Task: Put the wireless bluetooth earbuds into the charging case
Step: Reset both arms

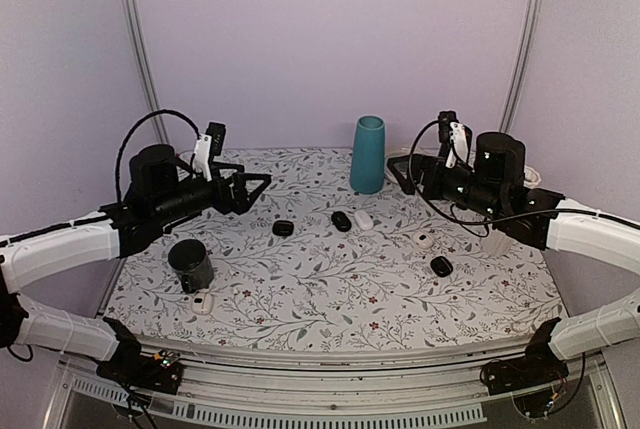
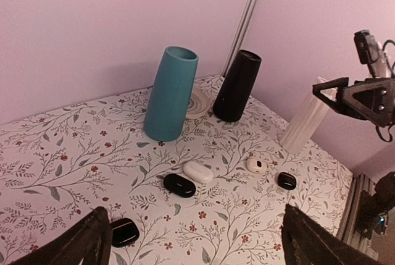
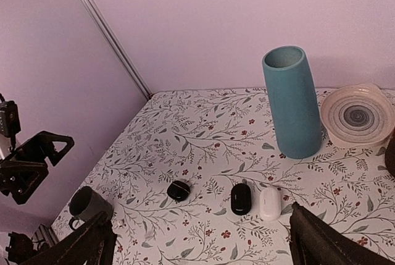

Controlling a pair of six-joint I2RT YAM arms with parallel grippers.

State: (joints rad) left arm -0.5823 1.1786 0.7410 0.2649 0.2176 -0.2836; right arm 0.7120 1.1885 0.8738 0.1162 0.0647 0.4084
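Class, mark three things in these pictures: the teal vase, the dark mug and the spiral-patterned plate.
teal vase point(image 1: 368, 154), top external view, middle of its body.
dark mug point(image 1: 190, 266), top external view, its outer wall.
spiral-patterned plate point(image 3: 357, 115), right wrist view, centre of the spiral.

left hand point(image 1: 257, 187) aloft, fingers spread wide; right hand point(image 1: 400, 173) likewise
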